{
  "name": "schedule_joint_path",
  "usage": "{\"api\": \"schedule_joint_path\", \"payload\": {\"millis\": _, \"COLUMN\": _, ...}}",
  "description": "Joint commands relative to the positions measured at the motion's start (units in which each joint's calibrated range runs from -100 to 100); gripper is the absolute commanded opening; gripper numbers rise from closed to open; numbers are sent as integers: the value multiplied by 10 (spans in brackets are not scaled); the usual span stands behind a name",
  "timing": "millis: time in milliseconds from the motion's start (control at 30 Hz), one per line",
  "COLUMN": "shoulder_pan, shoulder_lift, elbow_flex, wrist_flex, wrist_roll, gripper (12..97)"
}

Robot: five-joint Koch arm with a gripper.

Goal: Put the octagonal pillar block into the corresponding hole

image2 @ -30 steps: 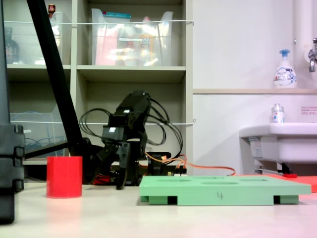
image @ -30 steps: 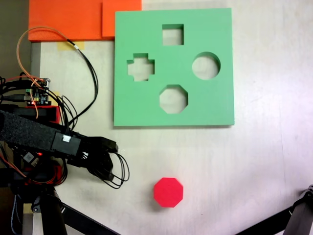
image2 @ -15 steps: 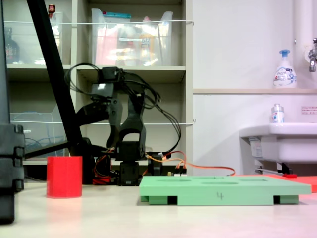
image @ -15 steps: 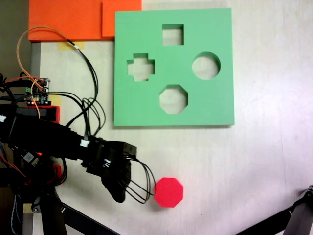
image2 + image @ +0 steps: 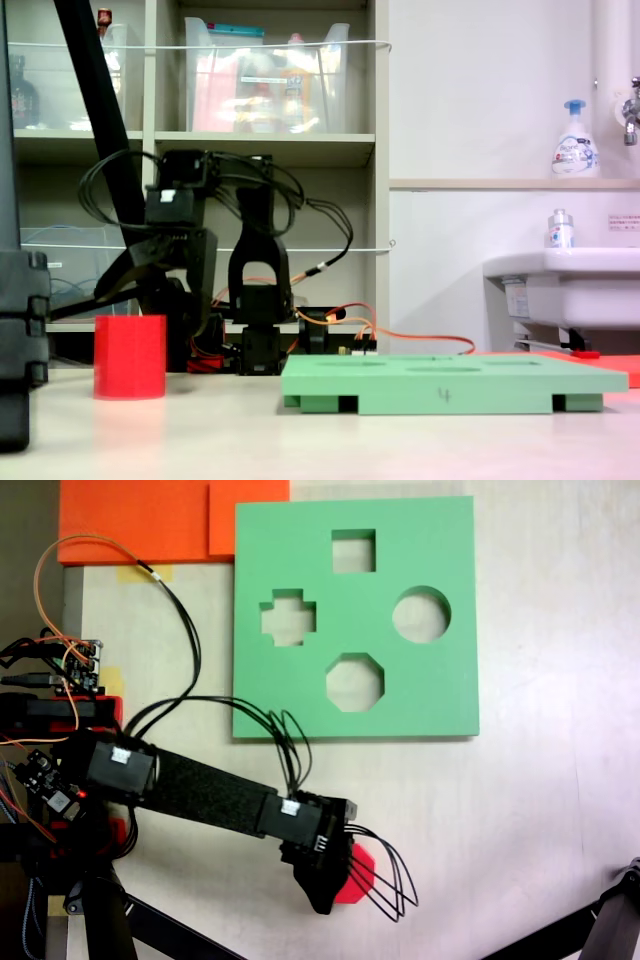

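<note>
Octagonal pillar block (image 5: 358,872) sits directly under my gripper (image 5: 322,898), upright, apparently not yet grasped; can't tell jaw opening; corresponding hole (image 5: 354,682) lies well beyond, up-frame.

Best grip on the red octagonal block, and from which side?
Probably from above, jaws closing on two opposite flat side faces of the red octagonal block. It stands upright on the table with bare surface around it, and parallel flats suit the gripper better than its corners.
</note>
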Motion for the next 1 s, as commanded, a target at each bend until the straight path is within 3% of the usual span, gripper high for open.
{"api": "schedule_joint_path", "payload": {"millis": 0, "shoulder_pan": 0, "shoulder_lift": 30, "elbow_flex": 53, "wrist_flex": -3, "wrist_roll": -3, "gripper": 781}}
{"api": "schedule_joint_path", "payload": {"millis": 500, "shoulder_pan": -3, "shoulder_lift": 149, "elbow_flex": 81, "wrist_flex": -4, "wrist_roll": -14, "gripper": 776}}
{"api": "schedule_joint_path", "payload": {"millis": 733, "shoulder_pan": 0, "shoulder_lift": 161, "elbow_flex": 80, "wrist_flex": -30, "wrist_roll": -20, "gripper": 527}}
{"api": "schedule_joint_path", "payload": {"millis": 967, "shoulder_pan": 0, "shoulder_lift": 185, "elbow_flex": 80, "wrist_flex": -83, "wrist_roll": -17, "gripper": 475}}
